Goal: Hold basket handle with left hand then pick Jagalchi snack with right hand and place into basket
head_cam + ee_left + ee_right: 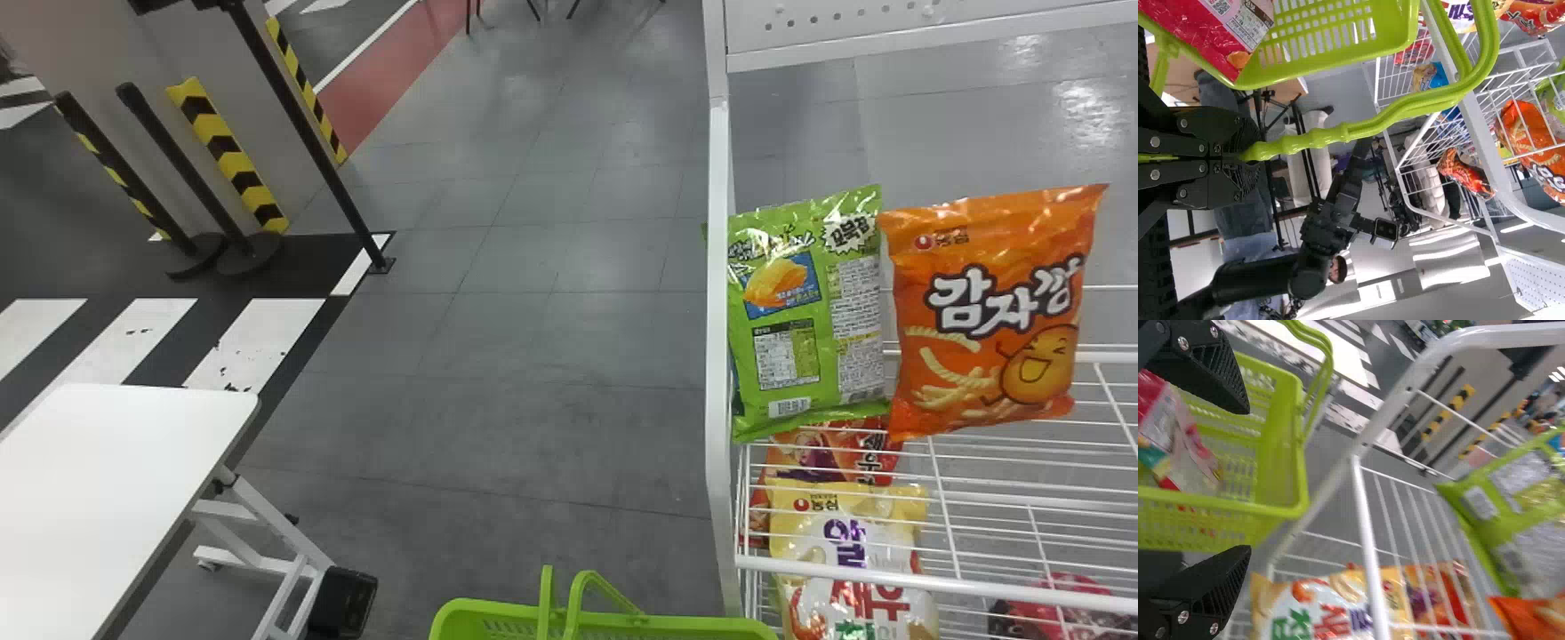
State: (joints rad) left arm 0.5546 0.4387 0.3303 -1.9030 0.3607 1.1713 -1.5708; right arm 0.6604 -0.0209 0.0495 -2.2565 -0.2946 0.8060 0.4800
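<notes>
"What stands at the left?"

"A white table (116, 498), well apart from the work. Next comes the left gripper (1248, 159), its fingers closed on the handle (1405, 105) of the green basket (480, 607). That grip probably steadies the basket and leaves its mouth open for the other arm."

"And inside?"

"A red-pink bag (1211, 40) lies at a slant by the basket's side, its printed back turned towards the left wrist camera. It may be the Jagalchi snack; the pictures do not settle it. Its long axis seems to run along that side, but which end is the top cannot be told."

"Where is the right gripper (1246, 480)?"

"Close by the basket, fingers spread wide with nothing between them. Such a gap suits a bag just released, or one about to be taken."

"Farther right?"

"The white rack (718, 356). A green bag (805, 311) and an orange bag (987, 311) stand there side by side, long axes upright, tilting a little, probably so a gripper can reach them from the front. A yellow-white bag (849, 533) sits lower and nearer."

"Then the next move?"

"If the red-pink bag is the snack, the placing looks done, and the right gripper should draw away without snagging the rim or the handle."
</notes>
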